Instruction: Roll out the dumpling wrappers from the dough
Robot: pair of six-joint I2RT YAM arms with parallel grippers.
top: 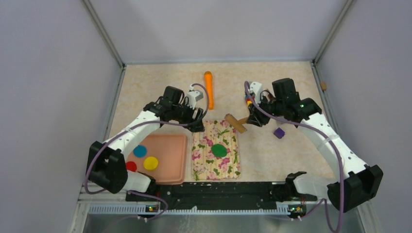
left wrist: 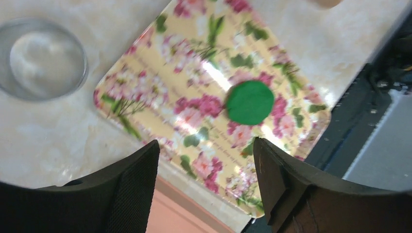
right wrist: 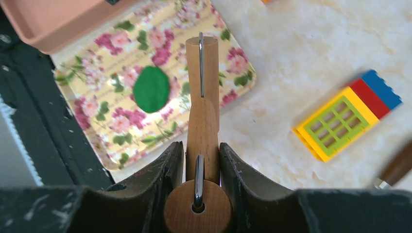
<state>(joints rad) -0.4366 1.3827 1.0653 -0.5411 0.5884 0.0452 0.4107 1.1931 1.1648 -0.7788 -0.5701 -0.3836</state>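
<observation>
The green dough lies as a flattened oval in the middle of the floral mat; it also shows in the left wrist view and the right wrist view. Blue, yellow and red wrappers lie in the pink tray. My right gripper is shut on a wooden roller, held above the mat's far right corner. My left gripper is open and empty above the mat's far left edge.
An orange stick lies at the back centre. A purple block sits right of the mat. A clear round dish stands by the mat's corner. A yellow, red and blue toy block lies on the table.
</observation>
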